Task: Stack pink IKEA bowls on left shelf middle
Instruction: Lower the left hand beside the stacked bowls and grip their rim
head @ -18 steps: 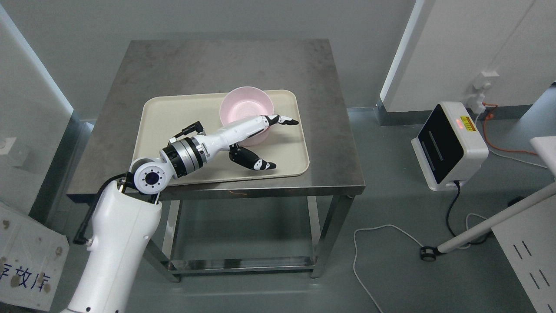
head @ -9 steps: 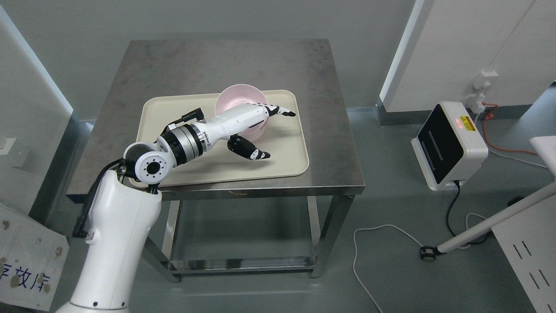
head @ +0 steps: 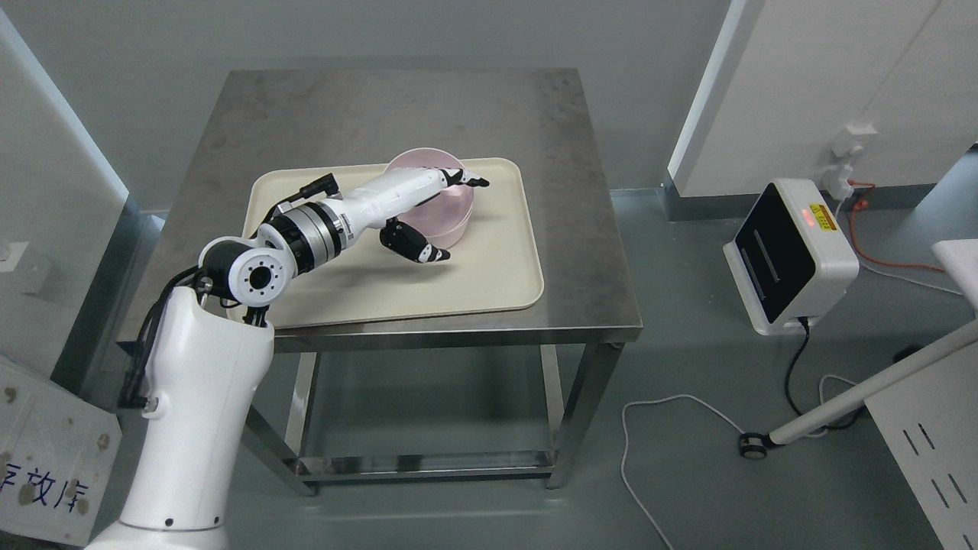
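The fingers (head: 458,178) lie stretched across the rim of the pink bowl (head: 447,214) with the thumb spread beside its near wall, so the left hand (head: 416,206) straddles the bowl without clearly gripping it. The bowl sits on the cream tray (head: 489,283), toward the tray's far edge, mid desk (head: 367,114). Judging by this, lifting and stacking on the shelf remain undone; no shelf shows
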You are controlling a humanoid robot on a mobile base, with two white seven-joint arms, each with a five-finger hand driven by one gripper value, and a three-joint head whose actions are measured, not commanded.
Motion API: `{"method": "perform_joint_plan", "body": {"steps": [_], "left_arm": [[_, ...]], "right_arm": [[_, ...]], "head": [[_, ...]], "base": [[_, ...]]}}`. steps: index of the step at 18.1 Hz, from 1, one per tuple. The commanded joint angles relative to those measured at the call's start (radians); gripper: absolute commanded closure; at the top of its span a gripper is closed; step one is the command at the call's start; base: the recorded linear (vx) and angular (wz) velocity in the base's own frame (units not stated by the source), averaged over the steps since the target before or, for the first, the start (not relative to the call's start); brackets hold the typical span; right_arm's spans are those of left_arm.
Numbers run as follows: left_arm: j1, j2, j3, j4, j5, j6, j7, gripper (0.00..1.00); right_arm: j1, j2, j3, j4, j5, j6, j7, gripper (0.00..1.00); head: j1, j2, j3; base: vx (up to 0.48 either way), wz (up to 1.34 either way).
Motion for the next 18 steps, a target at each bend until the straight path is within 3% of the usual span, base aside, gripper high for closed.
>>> {"method": "perform_joint_plan", "body": {"steps": [1,7,12,18], "left_arm": [[-0.004,0.081,0.021,0.084,-0.089,-0.003,0.002,0.22],[-0.018,0.101,-0.013,0.075,-0.089,-0.014,0.002,0.37],[-0.010,0.093,-0.071,0.064,-0.091,-0.090,0.002,0.52],[-0.009,0.077,-0.048,0.062,-0.087,-0.146,0.002,0.82]], "right_arm": [[0.000,-0.017,-0.011,0.000,0.008,0.000,0.002,0.00],[0.000,-0.017,-0.009,0.000,0.008,0.000,0.000,0.00],[0.000,-0.017,-0.009,0.000,0.008,0.000,0.002,0.00],[0.000,-0.017,-0.011,0.000,0.008,0.000,0.000,0.00]], "head": [[0.0000,0.000,0.000],[0.0000,0.000,0.000],[0.0000,0.000,0.000],[0.0000,0.000,0.000]], "base": [[0.000,0.00],[0.000,0.00],[0.000,0.00],[0.000,0.00]]}}
